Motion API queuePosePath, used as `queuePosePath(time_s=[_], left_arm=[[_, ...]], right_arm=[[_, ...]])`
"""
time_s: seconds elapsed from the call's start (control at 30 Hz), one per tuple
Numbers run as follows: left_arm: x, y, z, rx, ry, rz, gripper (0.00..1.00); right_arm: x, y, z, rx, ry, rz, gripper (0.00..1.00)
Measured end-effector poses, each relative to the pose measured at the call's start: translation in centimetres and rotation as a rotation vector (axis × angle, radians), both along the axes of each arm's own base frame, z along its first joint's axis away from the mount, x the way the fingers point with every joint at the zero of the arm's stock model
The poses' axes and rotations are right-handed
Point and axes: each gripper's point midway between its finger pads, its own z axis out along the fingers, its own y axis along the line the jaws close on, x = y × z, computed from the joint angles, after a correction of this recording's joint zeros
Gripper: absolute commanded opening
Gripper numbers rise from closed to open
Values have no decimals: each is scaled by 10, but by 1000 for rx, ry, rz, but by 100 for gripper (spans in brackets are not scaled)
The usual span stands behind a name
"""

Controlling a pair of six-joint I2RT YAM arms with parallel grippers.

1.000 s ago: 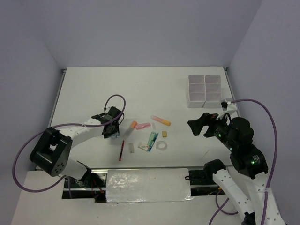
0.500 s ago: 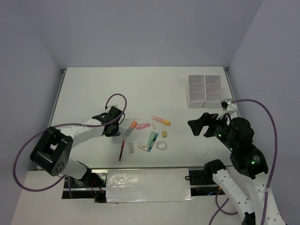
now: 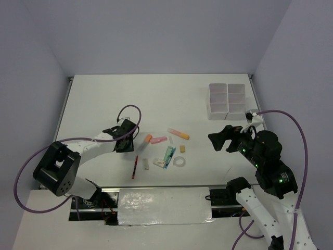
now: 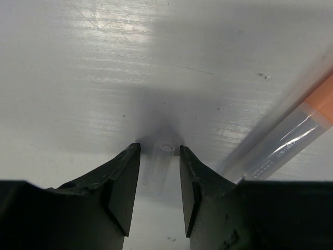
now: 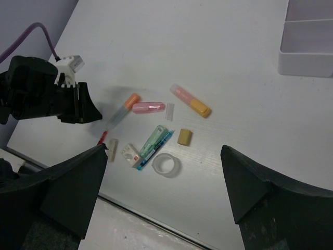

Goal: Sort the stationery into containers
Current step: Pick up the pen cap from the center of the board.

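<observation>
Left pincer (image 4: 159, 148) — parted, gripping nothing — straddles a small clear tube (image 4: 161, 167).

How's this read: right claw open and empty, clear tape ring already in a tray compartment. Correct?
One error: the tape ring lies on the table beside the green packet, not in the trays, as the right wrist view shows. The right claw is open and empty.
</observation>
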Motion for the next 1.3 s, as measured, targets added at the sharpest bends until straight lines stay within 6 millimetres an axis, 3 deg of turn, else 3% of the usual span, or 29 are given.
queuePosePath(time_s=[1.1,1.3], left_arm=[[-7,-7,-2,-21,-18,-11,48],[-7,-7,-2,-27,-31,-12,41]], right_arm=[[1,1,4,8,-20,4,98],[2,1,7,12,-32,4,97]])
